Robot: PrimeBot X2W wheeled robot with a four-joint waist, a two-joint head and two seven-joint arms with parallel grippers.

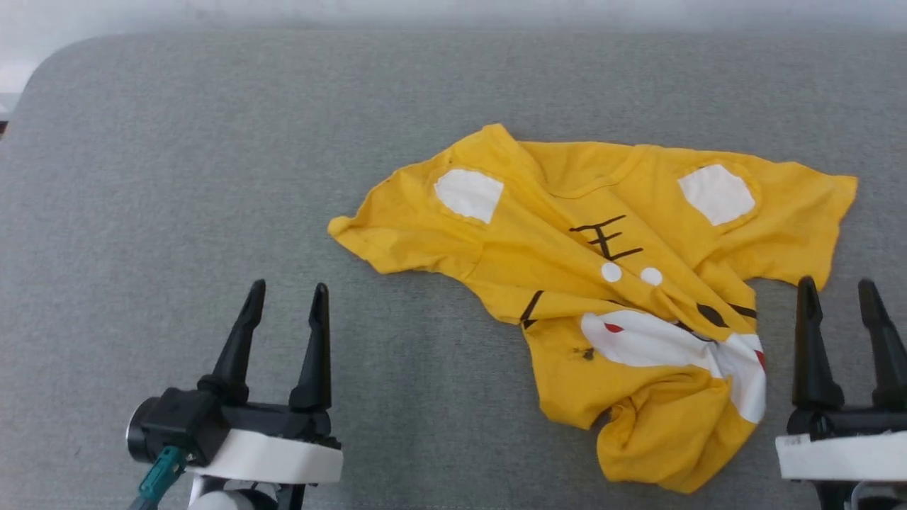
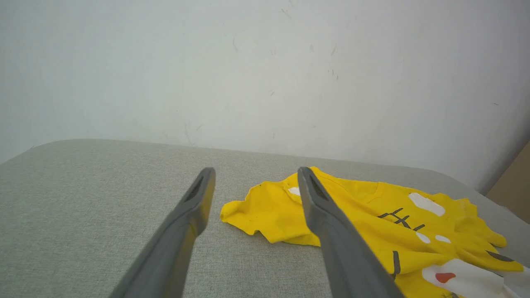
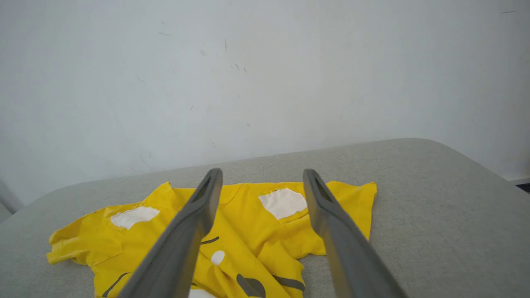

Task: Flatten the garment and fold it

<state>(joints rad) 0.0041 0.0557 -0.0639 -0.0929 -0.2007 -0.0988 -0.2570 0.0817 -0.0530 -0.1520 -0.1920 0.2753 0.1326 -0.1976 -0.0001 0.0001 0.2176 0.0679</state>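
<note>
The garment, a bright yellow T-shirt with a tiger-face print, lies crumpled face up on the grey table, right of centre. Its sleeves are spread at the far side and its lower part is bunched toward the near edge. My left gripper stands open at the lower left, well clear of the shirt's left sleeve. Just off the bunched hem, my right gripper is open and empty at the lower right. In the left wrist view the garment lies ahead to the right; in the right wrist view the garment lies below the fingers.
The grey fabric table has rounded far corners and ends at a pale wall. A brown board leans at the far right in the left wrist view. Bare table stretches left of the shirt.
</note>
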